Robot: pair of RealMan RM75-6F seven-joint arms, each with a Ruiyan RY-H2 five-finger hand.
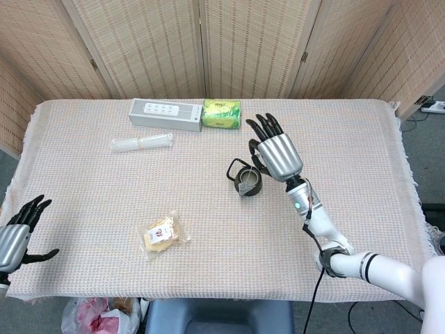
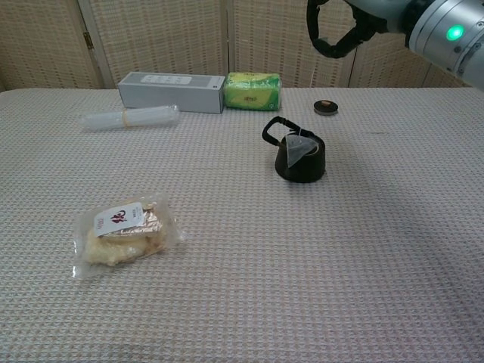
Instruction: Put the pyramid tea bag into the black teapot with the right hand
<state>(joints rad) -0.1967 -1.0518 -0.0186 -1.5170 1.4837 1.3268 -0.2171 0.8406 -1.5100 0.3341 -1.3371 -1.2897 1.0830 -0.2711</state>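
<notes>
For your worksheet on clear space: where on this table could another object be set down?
Bare cloth lies right of the black teapot, and between it and the snack packet. The back edge is crowded: grey box, green pack, plastic roll.

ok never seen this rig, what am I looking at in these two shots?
A two-armed robot with humanlike hands at a cloth-covered table. One picture looks down from its head, the other looks forward from its chest. The right hand hangs above the black teapot, thumb and finger pinched together, holding the tea bag's string. The tea bag sits at the teapot's mouth, partly sticking out. The left hand idles open at the table's near corner. Also on the table: a grey box, a green packet, a clear tube, a snack bag and a small lid.
</notes>
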